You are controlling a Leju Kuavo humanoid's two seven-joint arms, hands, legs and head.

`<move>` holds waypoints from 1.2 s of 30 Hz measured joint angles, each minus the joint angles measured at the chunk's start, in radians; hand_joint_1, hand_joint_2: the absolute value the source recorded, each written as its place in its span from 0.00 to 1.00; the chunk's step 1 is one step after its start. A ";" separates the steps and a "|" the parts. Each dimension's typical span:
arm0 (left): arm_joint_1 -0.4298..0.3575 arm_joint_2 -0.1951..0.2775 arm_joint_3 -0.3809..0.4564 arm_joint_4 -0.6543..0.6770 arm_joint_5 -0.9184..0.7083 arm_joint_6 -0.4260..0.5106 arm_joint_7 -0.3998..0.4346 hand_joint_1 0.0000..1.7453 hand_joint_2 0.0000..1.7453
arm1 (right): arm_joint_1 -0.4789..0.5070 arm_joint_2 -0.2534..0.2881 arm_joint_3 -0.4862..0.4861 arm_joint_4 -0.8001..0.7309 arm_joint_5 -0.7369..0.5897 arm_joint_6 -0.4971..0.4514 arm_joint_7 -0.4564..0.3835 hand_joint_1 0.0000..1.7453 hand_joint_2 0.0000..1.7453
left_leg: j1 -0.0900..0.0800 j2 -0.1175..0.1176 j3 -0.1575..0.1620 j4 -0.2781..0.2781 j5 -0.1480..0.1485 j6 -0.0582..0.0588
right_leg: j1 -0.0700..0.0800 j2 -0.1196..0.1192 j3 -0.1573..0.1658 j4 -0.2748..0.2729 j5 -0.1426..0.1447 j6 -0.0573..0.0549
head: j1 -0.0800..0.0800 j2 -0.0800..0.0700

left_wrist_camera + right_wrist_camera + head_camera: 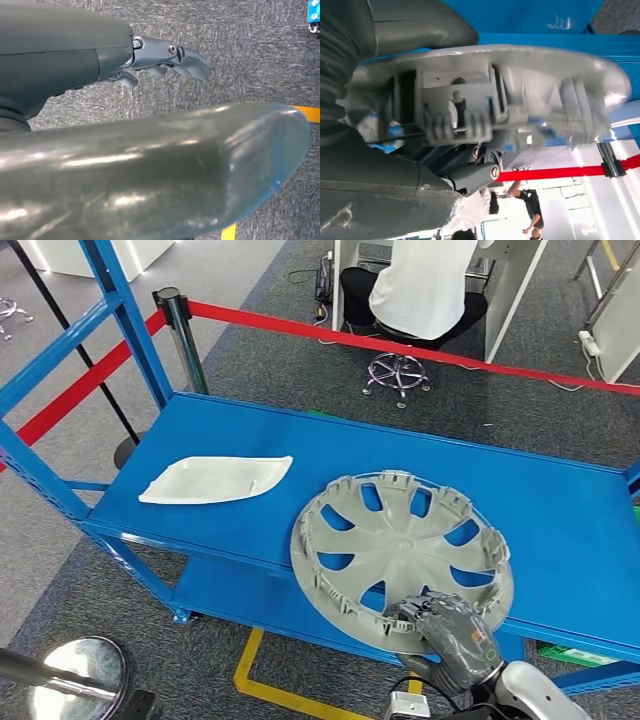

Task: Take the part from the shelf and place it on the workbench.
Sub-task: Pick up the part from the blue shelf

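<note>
A grey wheel cover lies inner side up on the blue shelf, its near rim over the front edge. My right hand grips that near rim. In the right wrist view the thick thumb lies on one face of the wheel cover and the dark fingers curl under the other. A white flat curved part rests on the shelf to the left. My left hand hangs over grey carpet, fingers stretched out and holding nothing.
A red barrier tape on a dark post runs behind the shelf. Beyond it a person sits on a swivel chair. Blue uprights frame the shelf's left end, with a lower shelf below. A yellow line marks the floor.
</note>
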 joint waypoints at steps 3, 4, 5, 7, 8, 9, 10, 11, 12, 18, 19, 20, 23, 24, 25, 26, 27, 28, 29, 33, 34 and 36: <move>0.000 0.000 0.000 0.000 -0.001 0.000 -0.001 0.00 0.00 | -0.004 0.000 0.002 0.006 0.001 -0.004 0.002 1.00 1.00 | 0.000 0.000 0.000 0.000 0.000 0.000 | 0.000 0.000 0.000 0.000 0.000 0.000 | 0.000 0.000; 0.000 0.000 0.000 0.000 -0.001 0.000 -0.002 0.00 0.00 | -0.005 0.000 0.002 0.007 0.003 -0.008 0.002 1.00 1.00 | 0.000 0.000 0.000 0.000 0.000 0.000 | 0.000 0.000 0.000 0.000 0.000 0.000 | 0.000 0.000; 0.000 -0.001 0.000 0.000 -0.002 0.000 -0.002 0.00 0.00 | -0.006 0.000 0.002 0.008 0.005 -0.013 0.003 1.00 1.00 | 0.000 0.000 0.000 0.000 0.000 0.000 | 0.000 0.000 0.000 0.000 0.000 0.000 | 0.000 0.000; 0.000 -0.001 0.000 0.000 -0.004 0.000 -0.002 0.00 0.00 | -0.008 0.000 0.001 0.008 0.010 -0.024 0.004 1.00 1.00 | 0.000 0.000 0.000 0.000 0.000 0.000 | 0.000 0.000 0.000 0.000 0.000 0.000 | 0.000 0.000; 0.000 -0.001 0.000 0.000 -0.004 0.000 -0.002 0.00 0.00 | -0.008 0.000 0.001 0.008 0.011 -0.028 0.004 1.00 1.00 | 0.000 0.000 0.000 0.000 0.000 0.000 | 0.000 0.000 0.000 0.000 0.000 0.000 | 0.000 0.000; 0.000 -0.001 0.000 0.000 -0.005 0.000 -0.002 0.00 0.00 | -0.008 0.000 0.001 0.008 0.013 -0.031 0.005 1.00 1.00 | 0.000 0.000 0.000 0.000 0.000 0.000 | 0.000 0.000 0.000 0.000 0.000 0.000 | 0.000 0.000; 0.000 -0.001 0.000 0.000 -0.005 0.000 -0.002 0.00 0.00 | -0.009 0.000 0.001 0.008 0.014 -0.032 0.005 1.00 1.00 | 0.000 0.000 0.000 0.000 0.000 0.000 | 0.000 0.000 0.000 0.000 0.000 0.000 | 0.000 0.000; 0.000 -0.001 0.000 0.000 -0.005 0.000 -0.002 0.00 0.00 | -0.009 0.000 0.001 0.008 0.015 -0.033 0.005 1.00 1.00 | 0.000 0.000 0.000 0.000 0.000 0.000 | 0.000 0.000 0.000 0.000 0.000 0.000 | 0.000 0.000; 0.000 -0.001 0.000 0.000 -0.005 0.000 -0.002 0.00 0.00 | -0.009 0.000 0.001 0.008 0.015 -0.033 0.005 1.00 1.00 | 0.000 0.000 0.000 0.000 0.000 0.000 | 0.000 0.000 0.000 0.000 0.000 0.000 | 0.000 0.000; 0.000 -0.002 0.006 0.000 0.001 -0.003 -0.011 0.00 1.00 | 0.004 0.000 -0.002 0.000 0.019 -0.065 0.005 1.00 1.00 | 0.000 0.000 0.000 0.000 0.000 0.000 | 0.000 0.000 0.000 0.000 0.000 0.000 | 0.000 0.000; 0.000 -0.003 0.008 0.000 0.003 -0.004 -0.014 0.00 1.00 | 0.010 0.000 -0.003 -0.004 0.020 -0.077 0.004 1.00 1.00 | 0.000 0.000 0.000 0.000 0.000 0.000 | 0.000 0.000 0.000 0.000 0.000 0.000 | 0.000 0.000; 0.000 -0.003 0.010 0.000 0.004 -0.005 -0.016 0.00 1.00 | 0.017 0.000 -0.005 -0.009 0.020 -0.090 0.002 1.00 1.00 | 0.000 0.000 0.000 0.000 0.000 0.000 | 0.000 0.000 0.000 0.000 0.000 0.000 | 0.000 0.000; 0.000 -0.006 0.017 0.000 0.011 -0.003 -0.017 0.00 1.00 | 0.049 0.000 -0.015 -0.033 0.021 -0.166 -0.021 1.00 1.00 | 0.000 0.000 -0.001 0.000 0.000 0.000 | 0.000 0.000 -0.001 0.000 0.000 0.000 | 0.000 0.000; 0.001 -0.007 0.019 0.000 0.013 -0.002 -0.017 0.00 1.00 | 0.063 0.000 -0.020 -0.045 0.022 -0.200 -0.033 1.00 1.00 | 0.000 0.000 -0.001 0.000 0.000 0.000 | 0.000 0.000 -0.001 0.000 0.000 0.000 | 0.000 0.000; 0.001 -0.007 0.021 0.000 0.013 -0.002 -0.017 0.00 1.00 | 0.076 0.000 -0.023 -0.058 0.022 -0.231 -0.045 1.00 1.00 | 0.000 0.000 -0.002 0.000 0.000 0.000 | 0.000 0.000 -0.002 0.000 0.000 0.000 | 0.000 0.000; 0.001 -0.008 0.023 0.000 0.013 0.000 -0.017 0.00 1.00 | 0.089 0.000 -0.027 -0.070 0.021 -0.259 -0.056 1.00 1.00 | 0.000 0.000 -0.002 0.000 0.000 0.000 | 0.000 0.000 -0.002 0.000 0.000 0.000 | 0.000 0.000; 0.000 -0.008 0.024 0.000 0.012 0.001 -0.017 0.00 1.00 | 0.100 0.000 -0.029 -0.083 0.020 -0.281 -0.066 1.00 1.00 | 0.000 0.000 -0.002 0.000 0.000 0.000 | 0.000 0.000 -0.002 0.000 0.000 0.000 | 0.000 0.000; 0.000 -0.009 0.024 0.000 0.011 0.002 -0.016 0.00 1.00 | 0.111 0.000 -0.032 -0.095 0.020 -0.298 -0.074 1.00 1.00 | 0.000 0.000 -0.002 0.000 0.000 0.000 | 0.000 0.000 -0.002 0.000 0.000 0.000 | 0.000 0.000; 0.000 -0.009 0.024 0.000 0.009 0.003 -0.016 0.00 1.00 | 0.119 0.001 -0.034 -0.107 0.019 -0.311 -0.080 1.00 1.00 | 0.000 0.000 -0.002 0.000 0.000 0.000 | 0.000 0.000 -0.002 0.000 0.000 0.000 | 0.000 0.000; 0.001 -0.010 0.024 0.000 0.005 0.005 -0.015 0.00 1.00 | 0.140 0.002 -0.042 -0.135 0.019 -0.321 -0.085 1.00 1.00 | 0.000 0.000 -0.003 0.000 0.000 0.000 | 0.000 0.000 -0.002 0.000 0.000 0.000 | 0.000 0.000; 0.001 -0.010 0.024 0.000 0.004 0.005 -0.015 0.00 1.00 | 0.143 0.002 -0.043 -0.140 0.019 -0.321 -0.086 1.00 1.00 | 0.000 0.000 -0.003 0.000 0.000 0.000 | 0.000 0.000 -0.002 0.000 0.000 0.000 | 0.000 0.000; 0.000 -0.010 0.024 0.000 0.005 0.005 -0.015 0.00 1.00 | 0.148 0.003 -0.044 -0.147 0.016 -0.331 -0.093 1.00 1.00 | 0.000 0.000 -0.003 0.000 0.000 0.000 | 0.000 0.000 -0.002 0.000 0.000 0.000 | 0.000 0.000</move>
